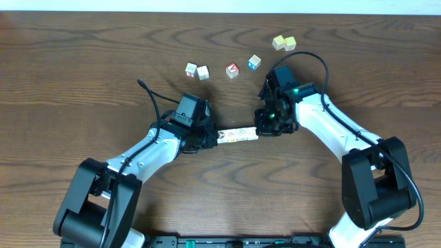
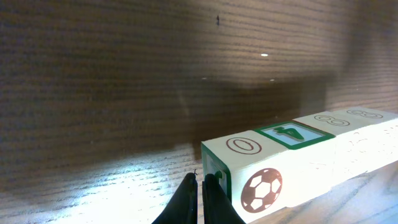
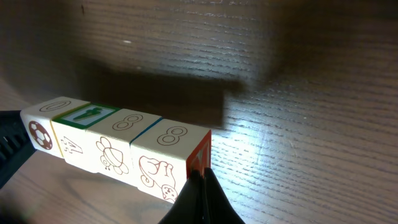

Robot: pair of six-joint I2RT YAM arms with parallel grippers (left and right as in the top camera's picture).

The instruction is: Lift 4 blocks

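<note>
Four white picture blocks (image 1: 238, 135) form one tight row end to end between my two grippers. In the left wrist view the row (image 2: 298, 158) shows a football, a ring and a green number face. My left gripper (image 2: 203, 182) is shut, its closed tips pressed against the row's near end. In the right wrist view the row (image 3: 118, 146) shows animal drawings and figure-eights. My right gripper (image 3: 200, 176) is shut, its tips pushed against the red-edged end face. The row seems to hang above the wood, with its shadow cast apart. In the overhead view the left gripper (image 1: 214, 138) and right gripper (image 1: 260, 131) flank the row.
Farther back on the table lie loose cubes: two white ones (image 1: 196, 71), a red-faced one (image 1: 232, 70), a blue-sided one (image 1: 254, 63) and two pale yellow ones (image 1: 284, 43). A black cable (image 1: 153, 100) loops off the left arm.
</note>
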